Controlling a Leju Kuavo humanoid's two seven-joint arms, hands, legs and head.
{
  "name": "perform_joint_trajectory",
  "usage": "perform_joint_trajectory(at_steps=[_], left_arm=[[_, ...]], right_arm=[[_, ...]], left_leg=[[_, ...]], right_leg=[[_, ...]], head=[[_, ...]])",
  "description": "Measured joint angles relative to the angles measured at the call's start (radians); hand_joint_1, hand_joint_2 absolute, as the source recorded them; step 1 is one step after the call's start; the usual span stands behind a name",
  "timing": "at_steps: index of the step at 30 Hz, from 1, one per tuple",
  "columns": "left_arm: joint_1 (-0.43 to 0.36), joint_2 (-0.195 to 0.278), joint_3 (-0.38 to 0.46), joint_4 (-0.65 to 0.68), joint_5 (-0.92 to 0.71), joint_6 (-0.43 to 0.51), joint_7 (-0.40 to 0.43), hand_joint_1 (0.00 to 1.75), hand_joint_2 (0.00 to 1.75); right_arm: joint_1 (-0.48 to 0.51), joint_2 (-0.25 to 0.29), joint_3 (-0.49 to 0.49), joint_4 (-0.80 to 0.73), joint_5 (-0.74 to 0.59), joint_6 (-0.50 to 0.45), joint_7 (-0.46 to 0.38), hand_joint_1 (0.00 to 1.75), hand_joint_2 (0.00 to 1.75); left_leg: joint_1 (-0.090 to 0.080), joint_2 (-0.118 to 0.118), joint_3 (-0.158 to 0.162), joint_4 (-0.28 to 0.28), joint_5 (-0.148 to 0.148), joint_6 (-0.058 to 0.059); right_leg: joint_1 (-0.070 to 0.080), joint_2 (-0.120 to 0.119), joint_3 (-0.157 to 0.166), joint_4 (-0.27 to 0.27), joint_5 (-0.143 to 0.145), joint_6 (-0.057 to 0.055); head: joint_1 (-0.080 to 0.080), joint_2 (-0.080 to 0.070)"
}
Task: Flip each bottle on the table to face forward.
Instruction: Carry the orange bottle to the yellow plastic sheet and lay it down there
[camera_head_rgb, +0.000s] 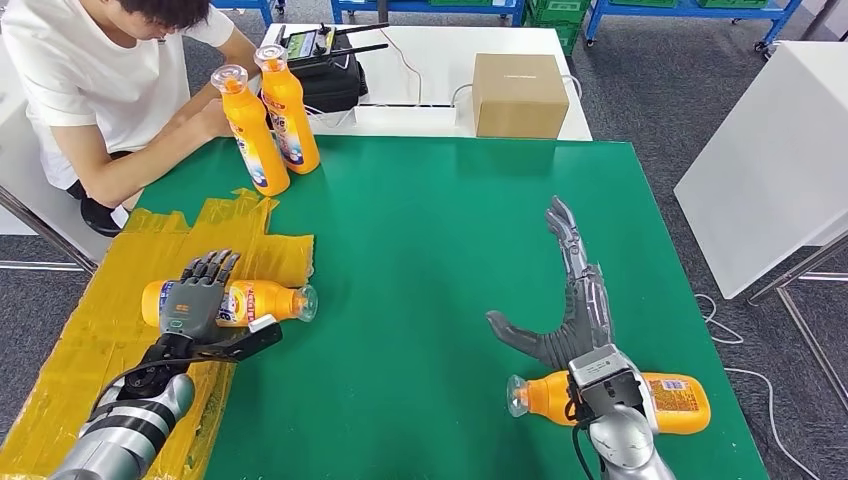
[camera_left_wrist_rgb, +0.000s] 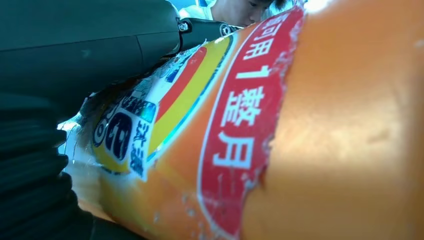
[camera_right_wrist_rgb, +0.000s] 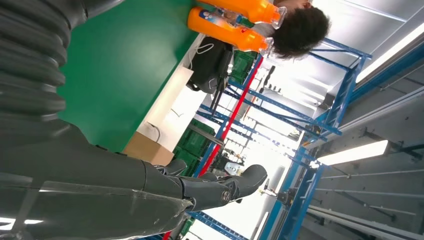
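An orange bottle (camera_head_rgb: 262, 301) lies on its side on the yellow taped patch (camera_head_rgb: 90, 330), cap pointing right. My left hand (camera_head_rgb: 195, 295) lies over its middle, fingers across the far side and thumb along the near side, holding it; its label (camera_left_wrist_rgb: 240, 125) is close against the left hand (camera_left_wrist_rgb: 75, 55). A second orange bottle (camera_head_rgb: 675, 398) lies at the near right, cap to the left, partly under my right wrist. My right hand (camera_head_rgb: 570, 305) stretches flat and open over the green table (camera_head_rgb: 430, 240), beyond that bottle. Two more bottles (camera_head_rgb: 255, 135) (camera_head_rgb: 290, 110) stand upright at the back left.
A person (camera_head_rgb: 110, 90) in a white shirt sits at the back left, an arm near the upright bottles (camera_right_wrist_rgb: 225, 30). Behind the green table are a cardboard box (camera_head_rgb: 520, 95) and a black bag (camera_head_rgb: 328, 78). A white table (camera_head_rgb: 780, 150) stands at the right.
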Motion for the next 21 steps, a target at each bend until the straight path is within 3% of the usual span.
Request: perform_joint_trajectory(at_steps=[11, 21], left_arm=[[-0.004, -0.033, 0.010, 0.012, 0.095, -0.010, -0.058, 0.00, 1.75], [0.036, -0.067, 0.018, -0.076, 0.346, -0.146, -0.198, 0.00, 1.75]], right_arm=[[-0.001, -0.006, -0.010, 0.013, 0.019, 0.004, 0.006, 0.00, 1.75], [-0.001, -0.012, -0.018, 0.033, 0.065, 0.011, 0.020, 0.00, 1.75]], left_leg=[[0.000, 0.000, -0.001, 0.000, 0.000, 0.000], [0.000, 0.000, -0.001, 0.000, 0.000, 0.000]], right_leg=[[0.000, 0.000, 0.000, 0.000, 0.000, 0.000], [0.000, 0.000, 0.000, 0.000, 0.000, 0.000]], head=[[0.000, 0.000], [0.000, 0.000]])
